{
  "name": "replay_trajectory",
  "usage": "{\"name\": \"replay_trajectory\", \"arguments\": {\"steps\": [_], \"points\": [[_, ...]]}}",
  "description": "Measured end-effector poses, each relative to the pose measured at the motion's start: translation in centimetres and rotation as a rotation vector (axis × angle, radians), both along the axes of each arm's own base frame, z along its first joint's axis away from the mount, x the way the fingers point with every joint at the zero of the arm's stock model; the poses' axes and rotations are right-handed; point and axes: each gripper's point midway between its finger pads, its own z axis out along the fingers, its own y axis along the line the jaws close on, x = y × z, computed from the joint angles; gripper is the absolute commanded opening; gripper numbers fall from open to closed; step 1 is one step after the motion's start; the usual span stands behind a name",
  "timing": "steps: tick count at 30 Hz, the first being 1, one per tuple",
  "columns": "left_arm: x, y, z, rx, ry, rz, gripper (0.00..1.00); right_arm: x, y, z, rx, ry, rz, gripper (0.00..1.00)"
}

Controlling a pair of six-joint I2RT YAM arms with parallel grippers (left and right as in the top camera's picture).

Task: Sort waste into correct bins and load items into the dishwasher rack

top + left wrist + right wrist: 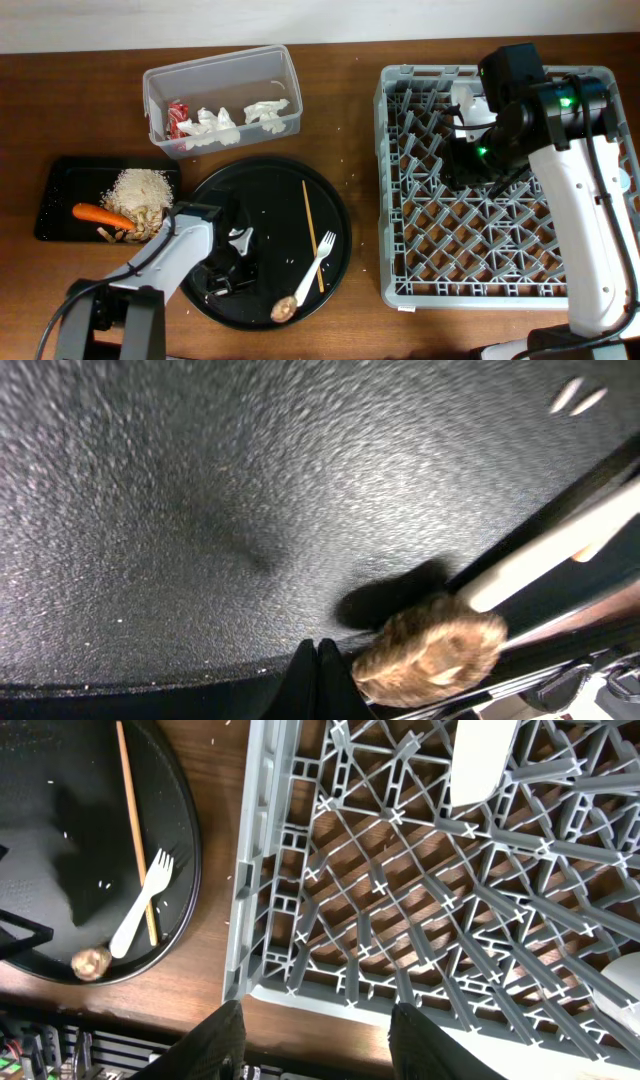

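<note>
My left gripper (pixel 318 672) is shut with nothing between its fingers, its tips low over the round black tray (pixel 330 200). The small brown lump (pixel 430 653) lies just right of the tips, against the white fork's handle (pixel 545 560). From overhead the left gripper (pixel 235 272) sits on the tray's left half, with the lump (pixel 283 310), fork (pixel 318 258) and wooden chopstick (pixel 312 232) to its right. My right gripper (pixel 325 1042) hangs open and empty above the grey dishwasher rack (pixel 420 910), near its left side. A white item (pixel 468 103) stands in the rack's far part.
The clear tub (pixel 222 98) at the back left holds crumpled tissues (pixel 235 118) and a red wrapper (pixel 178 115). The shallow black tray (pixel 60 185) at the left holds rice (pixel 140 187), a carrot (pixel 100 214) and peanuts (pixel 120 233). Stray rice grains dot the table.
</note>
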Motion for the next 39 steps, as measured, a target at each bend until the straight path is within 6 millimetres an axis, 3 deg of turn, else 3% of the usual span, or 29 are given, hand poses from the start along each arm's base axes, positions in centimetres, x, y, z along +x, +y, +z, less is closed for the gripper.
{"name": "replay_trajectory", "arguments": {"steps": [1, 6, 9, 14, 25, 27, 30, 34, 39], "points": [[0.7, -0.2, 0.3, -0.008, -0.018, 0.001, 0.57, 0.0, 0.0, 0.0, 0.0, 0.0, 0.0, 0.51], [0.9, -1.4, 0.8, -0.073, -0.026, -0.003, 0.63, 0.0, 0.0, 0.0, 0.0, 0.001, -0.001, 0.51], [0.3, -3.0, 0.8, -0.104, -0.058, -0.129, 0.67, 0.0, 0.0, 0.0, 0.001, 0.001, -0.005, 0.51], [0.0, -4.4, 0.1, -0.055, -0.129, -0.303, 0.69, 0.0, 0.0, 0.0, 0.002, 0.002, -0.012, 0.51], [-2.1, -5.8, -0.3, -0.028, -0.131, -0.448, 0.68, 0.0, 0.0, 0.0, 0.002, 0.002, -0.015, 0.51], [-2.4, -5.6, -0.5, -0.018, -0.122, -0.451, 0.58, 0.0, 0.0, 0.0, 0.002, 0.002, -0.014, 0.51], [-2.4, -5.5, -0.6, -0.018, -0.124, -0.46, 0.23, -0.1, 0.0, 0.0, 0.002, 0.007, -0.014, 0.51], [-2.3, -5.4, -0.6, -0.006, -0.125, -0.452, 0.07, -0.1, 0.0, 0.0, 0.002, 0.007, -0.015, 0.51], [-1.3, -5.2, -0.3, 0.015, -0.15, -0.442, 0.05, -0.2, 0.0, 0.0, 0.001, 0.012, -0.015, 0.51]]}}
